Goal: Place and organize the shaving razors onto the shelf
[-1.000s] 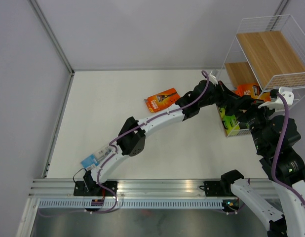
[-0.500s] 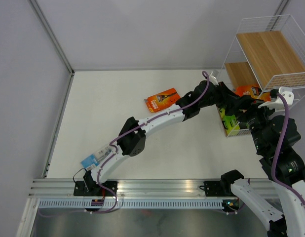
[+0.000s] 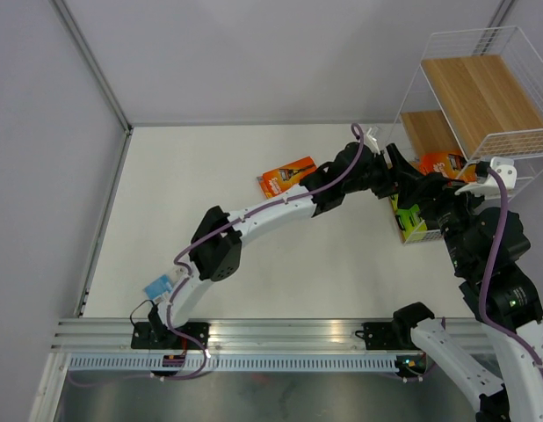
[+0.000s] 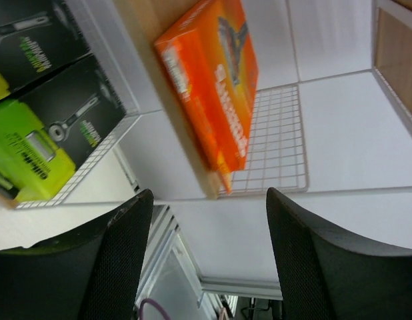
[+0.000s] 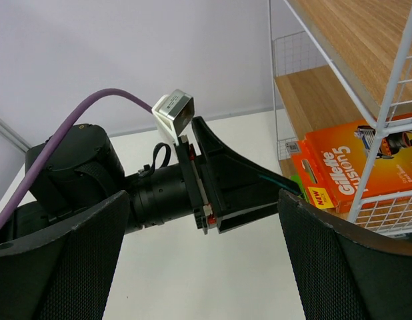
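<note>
1. A loose orange pack (image 3: pixel 286 177) lies flat on the table (image 3: pixel 192 176), well apart from the shelf (image 3: pixel 472 92).
2. My left gripper (image 4: pixel 207 197) is spread open and holds nothing, facing the shelved orange pack (image 4: pixel 213 80).
3. My right gripper (image 5: pixel 203 200) gapes wide, empty.

Shelf (image 3: pixel 469 97): thin white coated-metal wire; tiers light wood, visible grain, matt.
Orange pack (image 4: pixel 216 87) on tier: glossy printed card.
Second orange pack (image 3: pixel 285 178), upper centre of top view: same card, slight sheen.
Black-green packs (image 4: pixel 53 133), left of left wrist view: printed card, satin.
Table (image 3: pixel 210 176): white, smooth, matt.
Left gripper (image 4: pixel 207 200) fingers (image 4: pixel 326 267), right gripper (image 5: pixel 203 197) fingers (image 5: pixel 59 267): black, fine mesh-like texture, matt.
Left arm (image 3: pixel 263 215): smooth white plastic shell, black matt joints.
Cable (image 5: pixel 93 107): purple, smooth sheath.
Rail (image 3: pixel 280 332), bottom of top view: bare brushed metal.
</note>
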### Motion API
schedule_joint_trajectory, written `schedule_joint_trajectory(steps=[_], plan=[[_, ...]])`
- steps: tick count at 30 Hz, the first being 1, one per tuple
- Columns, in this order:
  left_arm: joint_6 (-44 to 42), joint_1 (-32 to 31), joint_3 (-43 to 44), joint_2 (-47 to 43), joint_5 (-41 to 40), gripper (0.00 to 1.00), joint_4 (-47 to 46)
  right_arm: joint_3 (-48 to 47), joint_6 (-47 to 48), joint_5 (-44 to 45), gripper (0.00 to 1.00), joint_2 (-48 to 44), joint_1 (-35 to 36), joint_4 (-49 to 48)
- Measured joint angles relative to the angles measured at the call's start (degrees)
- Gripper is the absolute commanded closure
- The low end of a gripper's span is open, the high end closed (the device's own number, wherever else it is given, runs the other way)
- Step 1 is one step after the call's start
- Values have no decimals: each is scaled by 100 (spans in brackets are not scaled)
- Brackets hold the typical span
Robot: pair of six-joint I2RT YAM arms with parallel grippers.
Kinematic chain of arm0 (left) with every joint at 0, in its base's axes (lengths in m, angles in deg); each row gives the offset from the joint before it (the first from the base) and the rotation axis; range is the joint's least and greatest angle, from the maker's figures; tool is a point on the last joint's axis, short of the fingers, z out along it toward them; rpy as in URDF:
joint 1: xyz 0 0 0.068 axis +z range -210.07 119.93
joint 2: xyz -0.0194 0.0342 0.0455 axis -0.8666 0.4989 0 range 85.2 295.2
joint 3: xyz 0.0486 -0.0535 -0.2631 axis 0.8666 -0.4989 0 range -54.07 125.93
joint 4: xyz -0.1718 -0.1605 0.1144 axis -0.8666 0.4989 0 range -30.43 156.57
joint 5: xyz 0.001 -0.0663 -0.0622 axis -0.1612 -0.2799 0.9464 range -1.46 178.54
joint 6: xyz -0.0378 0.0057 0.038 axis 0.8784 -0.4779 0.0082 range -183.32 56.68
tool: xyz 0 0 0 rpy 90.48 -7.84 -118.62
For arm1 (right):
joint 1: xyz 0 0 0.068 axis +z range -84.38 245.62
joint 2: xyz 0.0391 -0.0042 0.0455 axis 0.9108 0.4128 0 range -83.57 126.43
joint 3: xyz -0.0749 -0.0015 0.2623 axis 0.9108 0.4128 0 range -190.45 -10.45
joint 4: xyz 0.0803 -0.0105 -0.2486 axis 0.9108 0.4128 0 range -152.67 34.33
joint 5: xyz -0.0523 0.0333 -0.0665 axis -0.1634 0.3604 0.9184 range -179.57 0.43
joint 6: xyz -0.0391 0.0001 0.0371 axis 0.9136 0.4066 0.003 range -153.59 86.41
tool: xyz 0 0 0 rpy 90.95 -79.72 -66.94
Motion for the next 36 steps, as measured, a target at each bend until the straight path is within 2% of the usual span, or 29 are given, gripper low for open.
schedule_joint_trajectory(steps=[5,11,16,21,28,36], plan=[[-131,195,-1058,-599,33,25,61,2,-72,-37,2,-2,0,-39],[-380,817,-2717,-1650,291,24,28,175,-184,-509,2,57,0,-234],[-544,1600,-4052,-2710,428,24,-57,345,-223,-1392,2,544,0,-409],[-748,2675,-5093,-3484,437,25,-26,564,-328,-1711,2,1021,0,-656],[-1010,3687,-5893,-3613,457,32,0,621,-546,-1696,2,1453,0,-1029],[-1047,4131,-6196,-2820,667,37,-802,621,-671,-1471,2,1860,0,-1257]])
